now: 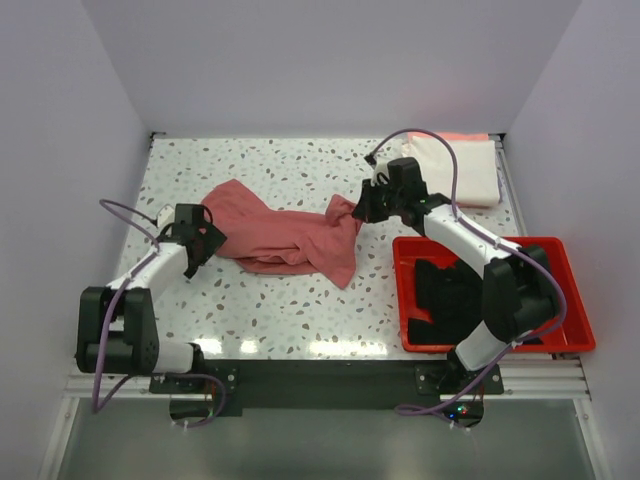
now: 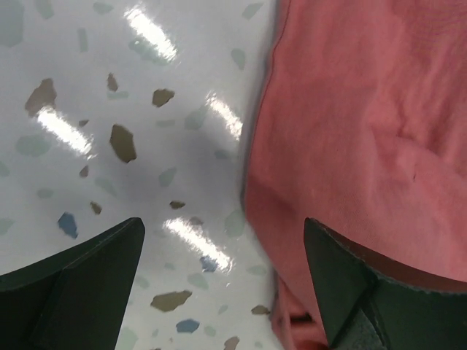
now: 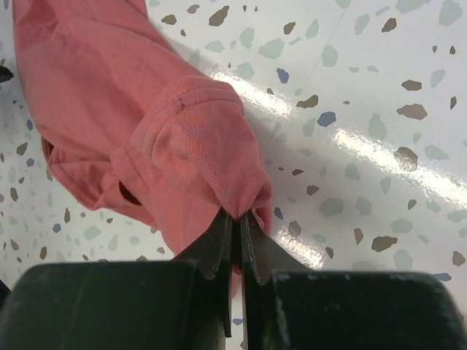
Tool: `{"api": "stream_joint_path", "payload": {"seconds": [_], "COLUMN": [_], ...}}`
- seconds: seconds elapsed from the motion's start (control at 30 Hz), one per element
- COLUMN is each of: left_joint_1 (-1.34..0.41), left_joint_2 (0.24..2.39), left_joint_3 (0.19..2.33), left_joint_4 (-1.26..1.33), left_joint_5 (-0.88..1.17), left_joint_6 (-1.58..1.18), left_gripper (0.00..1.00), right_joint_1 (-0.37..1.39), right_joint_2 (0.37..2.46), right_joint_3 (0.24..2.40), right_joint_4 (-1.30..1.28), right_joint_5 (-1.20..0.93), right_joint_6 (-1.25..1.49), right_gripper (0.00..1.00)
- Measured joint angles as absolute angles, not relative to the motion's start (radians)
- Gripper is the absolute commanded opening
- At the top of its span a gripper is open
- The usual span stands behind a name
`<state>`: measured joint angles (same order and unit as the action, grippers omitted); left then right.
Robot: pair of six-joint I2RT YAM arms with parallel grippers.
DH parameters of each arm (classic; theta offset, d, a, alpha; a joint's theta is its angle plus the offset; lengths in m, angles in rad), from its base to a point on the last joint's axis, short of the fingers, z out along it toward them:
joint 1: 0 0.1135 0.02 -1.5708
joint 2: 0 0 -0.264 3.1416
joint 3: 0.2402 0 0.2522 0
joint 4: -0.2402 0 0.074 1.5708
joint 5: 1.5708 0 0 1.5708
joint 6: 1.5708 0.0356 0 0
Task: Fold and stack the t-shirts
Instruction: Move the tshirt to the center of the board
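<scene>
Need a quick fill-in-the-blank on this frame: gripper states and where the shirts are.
1. The right gripper is shut on the rose-red t-shirt, while the left gripper is ___.
2. The black t-shirt lies in the ___ tray.
3. The cream-white t-shirt lies at the far ___ corner of the table.
Missing words: open; red; right.

The left arm (image 1: 150, 268) and right arm (image 1: 462, 232) have white links, black joints, purple cables, dark pincer fingers (image 2: 80, 270).
</scene>
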<state>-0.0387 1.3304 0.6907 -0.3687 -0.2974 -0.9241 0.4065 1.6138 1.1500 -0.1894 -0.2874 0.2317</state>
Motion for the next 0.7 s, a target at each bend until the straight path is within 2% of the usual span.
{"api": "stream_joint_path", "payload": {"seconds": [0.2,0.37,0.47,0.5,0.57,0.6,0.67,0.7], "left_joint_1": [-0.008,0.031,0.035,0.035,0.035,0.035,0.035,0.035], "left_joint_2": [1.498,1.655,1.711,1.720,1.736,1.742,1.756,1.765], "left_joint_3": [0.781,0.888,0.939,0.945,0.952,0.954,0.959,0.965], "left_joint_4": [-0.268,-0.224,-0.200,-0.189,-0.172,-0.162,-0.139,-0.130], "left_joint_5": [-0.261,-0.257,-0.249,-0.242,-0.229,-0.220,-0.204,-0.194], "left_joint_6": [-0.892,-0.868,-0.850,-0.842,-0.837,-0.831,-0.824,-0.818], "left_gripper": [0.90,0.75,0.62,0.53,0.45,0.38,0.31,0.19], "right_joint_1": [0.406,0.406,0.406,0.406,0.406,0.406,0.406,0.406], "right_joint_2": [1.614,1.614,1.614,1.614,1.614,1.614,1.615,1.616], "right_joint_3": [1.150,1.150,1.150,1.150,1.150,1.150,1.150,1.150], "right_joint_4": [-0.187,-0.188,-0.188,-0.188,-0.188,-0.188,-0.188,-0.188], "right_joint_5": [-0.305,-0.306,-0.306,-0.307,-0.308,-0.309,-0.310,-0.310], "right_joint_6": [0.212,0.197,0.193,0.192,0.189,0.189,0.187,0.186], "right_gripper": [0.00,0.00,0.00,0.00,0.00,0.00,0.00,0.00]}}
